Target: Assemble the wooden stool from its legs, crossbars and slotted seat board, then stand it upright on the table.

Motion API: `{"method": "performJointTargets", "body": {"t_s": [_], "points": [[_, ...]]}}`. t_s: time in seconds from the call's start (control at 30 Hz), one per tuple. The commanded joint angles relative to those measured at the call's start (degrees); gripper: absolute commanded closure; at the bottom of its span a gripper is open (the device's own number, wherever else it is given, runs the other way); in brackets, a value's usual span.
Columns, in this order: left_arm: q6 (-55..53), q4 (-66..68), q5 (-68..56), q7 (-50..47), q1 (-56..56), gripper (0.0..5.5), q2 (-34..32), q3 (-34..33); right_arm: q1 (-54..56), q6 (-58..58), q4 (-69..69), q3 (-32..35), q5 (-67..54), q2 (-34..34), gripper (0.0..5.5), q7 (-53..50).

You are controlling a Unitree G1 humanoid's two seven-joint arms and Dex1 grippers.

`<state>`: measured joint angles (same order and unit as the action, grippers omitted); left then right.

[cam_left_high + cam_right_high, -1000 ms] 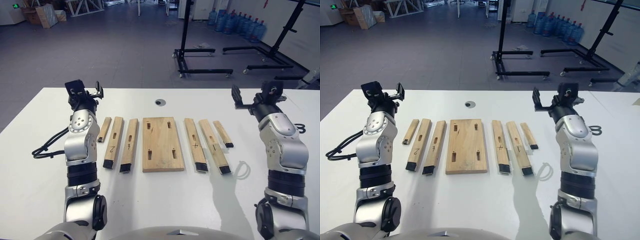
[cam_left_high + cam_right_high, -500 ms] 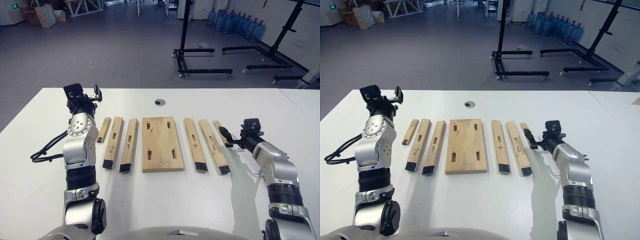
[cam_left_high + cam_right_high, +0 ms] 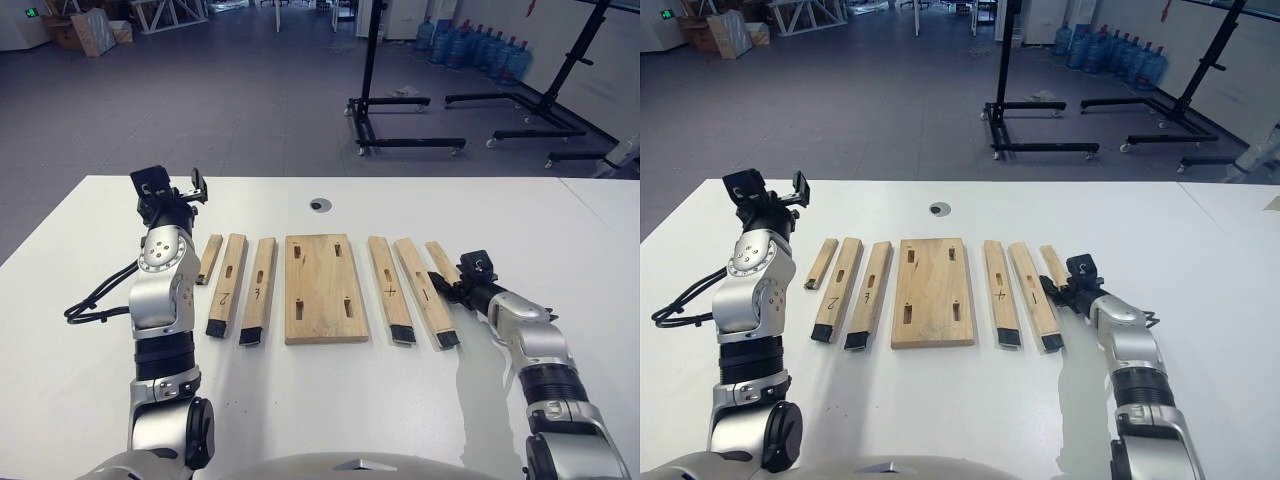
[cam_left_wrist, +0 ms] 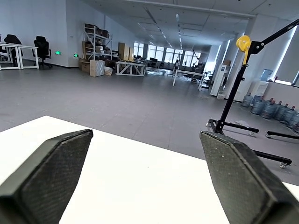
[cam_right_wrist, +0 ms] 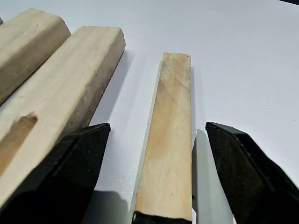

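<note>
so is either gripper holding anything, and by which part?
Nothing is held. Right gripper is open, straddling the short crossbar near its black tip without touching it. Left gripper is open and empty.

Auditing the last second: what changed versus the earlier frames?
The right gripper dropped from its raised spot to the short crossbar at the row's right end, open fingers either side of it, not gripping. The left gripper stayed raised and open; leg 1 shifted slightly left, seat board and other legs unmoved.
</note>
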<state>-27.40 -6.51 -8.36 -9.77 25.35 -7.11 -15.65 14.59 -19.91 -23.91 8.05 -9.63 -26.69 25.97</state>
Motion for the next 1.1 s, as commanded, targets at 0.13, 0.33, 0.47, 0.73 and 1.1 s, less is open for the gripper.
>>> {"method": "performJointTargets", "body": {"t_s": [0.13,0.33,0.47,0.73,1.1], "points": [[-5.16,-0.63,-0.15,-0.74,0.42,1.32,-0.77,-0.65,-2.86,-7.68,0.6,1.87,-2.94,1.65,2.99,-0.84],[-7.08,-2.27,-3.05,3.81,-0.56,1.32,-1.14,-0.13,-2.7,-9.21,-1.69,1.26,-2.56,1.95,4.16,-1.01],[-9.28,-2.57,-9.37,9.05,-1.33,1.32,-1.32,-2.23,-3.02,-8.91,-2.14,0.89,-2.45,1.8,4.22,-0.19],[-24.69,-4.55,-36.15,14.96,1.26,1.32,-0.57,-14.02,6.04,-1.11,12.68,12.0,-8.01,-2.0,4.22,-4.15],[-32.24,-3.2,-61.6,10.59,3.45,1.32,6.21,-9.09,8.83,-0.22,34.44,-16.13,-0.45,9.31,4.22,-1.24]]}}
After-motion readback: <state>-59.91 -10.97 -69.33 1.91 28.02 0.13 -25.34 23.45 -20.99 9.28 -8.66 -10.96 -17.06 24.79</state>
